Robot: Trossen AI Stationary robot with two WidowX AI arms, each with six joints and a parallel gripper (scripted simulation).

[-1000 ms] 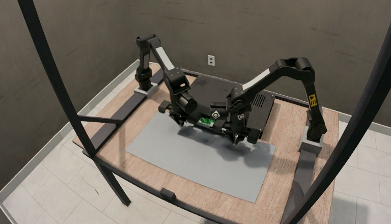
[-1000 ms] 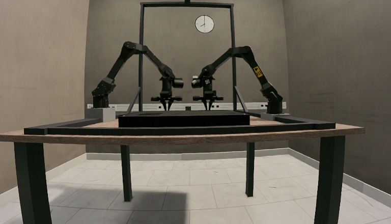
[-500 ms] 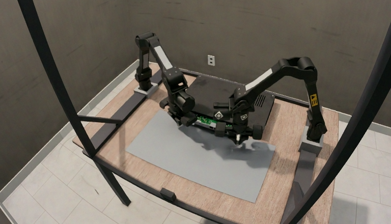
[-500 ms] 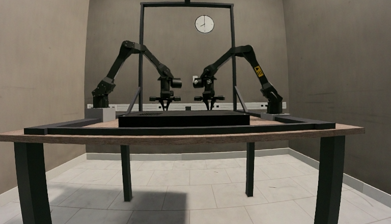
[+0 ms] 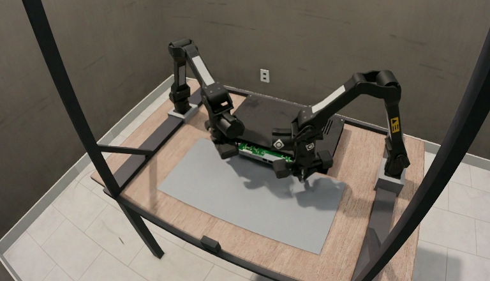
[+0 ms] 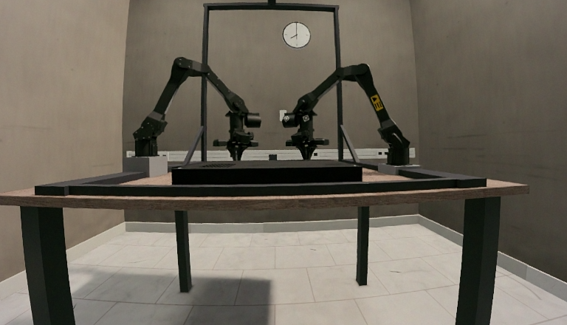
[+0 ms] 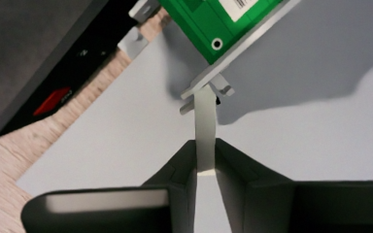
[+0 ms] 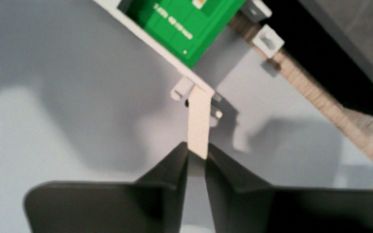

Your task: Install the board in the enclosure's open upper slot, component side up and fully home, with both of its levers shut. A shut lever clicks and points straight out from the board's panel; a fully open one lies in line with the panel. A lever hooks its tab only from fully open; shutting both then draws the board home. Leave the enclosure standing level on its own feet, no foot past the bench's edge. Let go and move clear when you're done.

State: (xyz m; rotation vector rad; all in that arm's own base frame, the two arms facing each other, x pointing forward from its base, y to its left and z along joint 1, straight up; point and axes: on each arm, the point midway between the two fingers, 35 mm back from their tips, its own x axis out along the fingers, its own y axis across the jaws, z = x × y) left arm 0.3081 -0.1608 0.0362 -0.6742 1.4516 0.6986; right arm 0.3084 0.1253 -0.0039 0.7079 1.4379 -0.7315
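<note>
The black enclosure (image 5: 267, 112) (image 6: 267, 175) (image 7: 44, 55) (image 8: 316, 63) lies flat at the bench's back. The green board (image 5: 261, 151) (image 7: 204, 39) (image 8: 204, 29) is component side up at its front. Its pale panel (image 7: 253, 38) (image 8: 151, 43) stands well out from the enclosure's grey tabs (image 7: 132, 44) (image 8: 268, 41). My left gripper (image 6: 307, 158) (image 7: 203, 146) is shut on the left lever (image 7: 205, 114). My right gripper (image 6: 237, 158) (image 8: 195, 149) is shut on the right lever (image 8: 199, 116). Both levers slant outward, partway open. Their forked ends are clear of the tabs. The board's inner edge is hidden.
A grey mat (image 5: 238, 202) lies in front of the enclosure on the wooden bench (image 5: 173, 212). A dark frame rail (image 6: 250, 190) runs along the bench's back edge, close behind the enclosure. Frame posts (image 5: 61, 71) stand at the front corners. Both arms reach over the enclosure's front.
</note>
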